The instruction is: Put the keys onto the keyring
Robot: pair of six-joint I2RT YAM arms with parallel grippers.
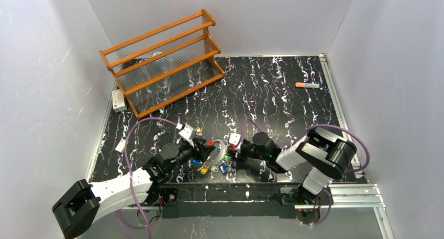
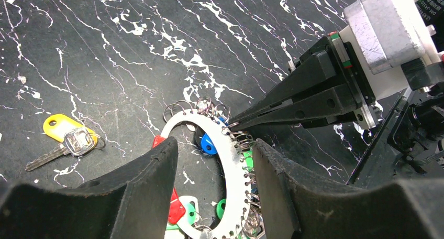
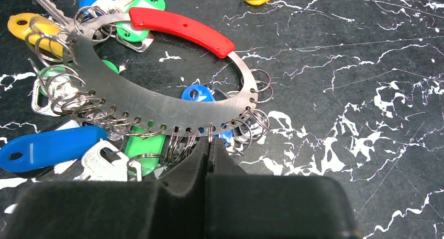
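Keyring sits between the parted jaws of my left gripper, seemingly for steadying; my right gripper is pinched shut at one split ring, probably to open it.

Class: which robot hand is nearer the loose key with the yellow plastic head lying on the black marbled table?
Left. The left hand straddles the perforated steel keyring, with the yellow-headed key lying just beside it. The right hand, closed, sits across the keyring, farther away.

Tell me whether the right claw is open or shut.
Shut. On the right claw the fingers meet with no gap, tips at the keyring.
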